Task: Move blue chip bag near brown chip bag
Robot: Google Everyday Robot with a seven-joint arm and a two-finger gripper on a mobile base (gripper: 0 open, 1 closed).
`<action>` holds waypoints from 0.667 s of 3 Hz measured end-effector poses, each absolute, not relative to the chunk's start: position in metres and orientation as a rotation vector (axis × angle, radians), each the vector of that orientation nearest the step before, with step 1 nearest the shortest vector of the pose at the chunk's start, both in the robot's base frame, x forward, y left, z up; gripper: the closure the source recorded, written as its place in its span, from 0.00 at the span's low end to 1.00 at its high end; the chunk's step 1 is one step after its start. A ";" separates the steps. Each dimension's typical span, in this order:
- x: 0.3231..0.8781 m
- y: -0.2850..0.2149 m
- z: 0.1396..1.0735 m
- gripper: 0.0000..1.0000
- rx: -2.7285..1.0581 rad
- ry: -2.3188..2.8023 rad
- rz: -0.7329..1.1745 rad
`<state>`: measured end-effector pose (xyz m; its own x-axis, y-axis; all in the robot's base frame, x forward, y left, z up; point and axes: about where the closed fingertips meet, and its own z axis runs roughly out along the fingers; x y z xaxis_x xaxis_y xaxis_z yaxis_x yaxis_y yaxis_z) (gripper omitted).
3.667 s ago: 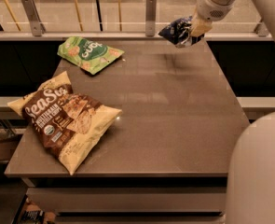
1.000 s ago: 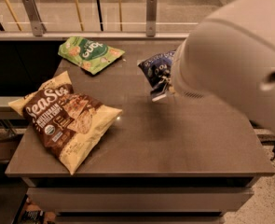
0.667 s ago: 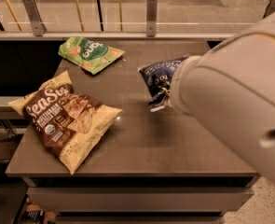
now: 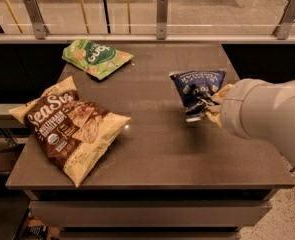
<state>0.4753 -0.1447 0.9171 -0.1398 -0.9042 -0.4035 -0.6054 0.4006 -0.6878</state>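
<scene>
I see the blue chip bag, crinkled navy foil with white lettering, upright over the right half of the matte surface. My hand is clamped on its lower edge. The brown chip bag, puffy and yellow-edged, lies well apart at left. A flat green bag lies behind.

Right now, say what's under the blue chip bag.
Only shadowed table; the gripper, low on the blue chip bag, holds it up. The arm hides table beyond.
</scene>
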 end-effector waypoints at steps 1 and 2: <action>0.490 -0.181 0.905 0.81 -1.249 1.865 -0.378; 0.490 -0.179 0.896 0.82 -1.326 1.857 -0.321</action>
<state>0.4903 -0.1791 0.8961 -0.1165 -0.8776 -0.4649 -0.6706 0.4148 -0.6150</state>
